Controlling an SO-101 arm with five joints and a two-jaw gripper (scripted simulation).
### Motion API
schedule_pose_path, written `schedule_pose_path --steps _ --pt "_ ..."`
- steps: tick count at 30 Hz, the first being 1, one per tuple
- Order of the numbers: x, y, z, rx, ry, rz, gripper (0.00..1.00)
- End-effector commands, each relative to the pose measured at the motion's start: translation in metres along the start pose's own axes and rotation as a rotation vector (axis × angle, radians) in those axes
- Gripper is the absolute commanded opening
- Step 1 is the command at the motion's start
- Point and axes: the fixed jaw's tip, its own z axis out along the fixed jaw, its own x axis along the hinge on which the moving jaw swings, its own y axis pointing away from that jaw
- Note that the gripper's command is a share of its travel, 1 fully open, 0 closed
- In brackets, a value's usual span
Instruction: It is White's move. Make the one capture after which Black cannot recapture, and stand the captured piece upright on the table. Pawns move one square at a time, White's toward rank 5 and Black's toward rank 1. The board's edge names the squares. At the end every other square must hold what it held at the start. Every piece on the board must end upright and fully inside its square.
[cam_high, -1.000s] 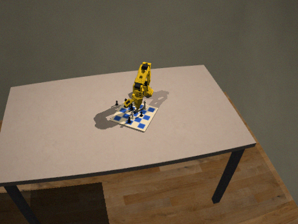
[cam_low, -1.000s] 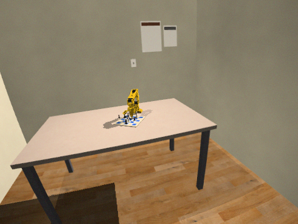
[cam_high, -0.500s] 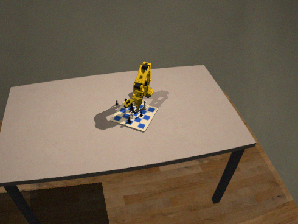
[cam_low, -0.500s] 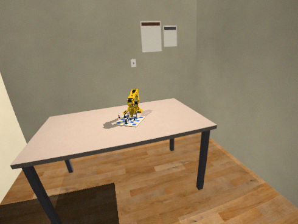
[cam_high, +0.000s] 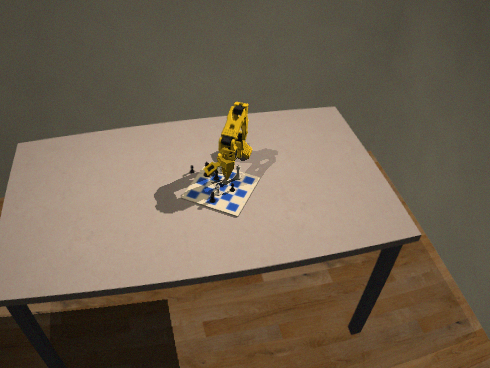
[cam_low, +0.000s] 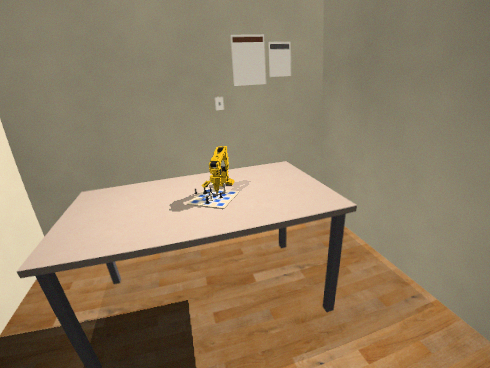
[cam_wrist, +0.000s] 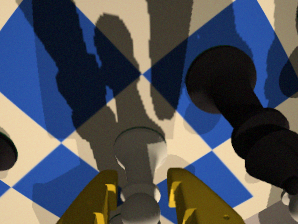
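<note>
The small blue and cream chessboard (cam_high: 222, 192) lies in the middle of the table, in front of the yellow arm. In the wrist view my gripper (cam_wrist: 141, 179) points down at the board. A white pawn (cam_wrist: 139, 205) stands upright on a square between the two yellow fingers. The fingers stand slightly apart, with a thin gap on each side of the pawn's head. A black piece (cam_wrist: 222, 86) stands one square to the right, and another black piece (cam_wrist: 266, 149) is at the left edge of the wrist view. A black pawn (cam_high: 191, 169) stands upright on the table just off the board's left edge.
Several more black and white pieces stand on the board, close around the gripper (cam_high: 226, 177). One black piece (cam_high: 212, 197) is near the board's front edge. A white piece (cam_high: 238, 171) stands at the back right. The arm's base is behind the board.
</note>
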Motion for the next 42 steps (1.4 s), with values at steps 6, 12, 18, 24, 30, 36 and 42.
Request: schedule_pose_path --steps 6,12,18,24,30,36,42 --pt "0.001 0.002 -0.012 -0.004 -0.002 -0.004 0.09" --pt "0.001 0.002 -0.026 -0.004 -0.002 -0.004 0.09" --pt "0.001 0.002 -0.037 -0.004 -0.003 -0.004 0.09" --pt "0.001 0.002 -0.052 -0.005 -0.003 -0.004 0.09" --pt "0.001 0.002 -0.063 -0.005 -0.003 -0.004 0.09" --pt "0.001 0.002 -0.067 -0.004 -0.003 -0.004 0.09" --pt "0.001 0.002 -0.069 -0.004 -0.003 -0.004 0.09"
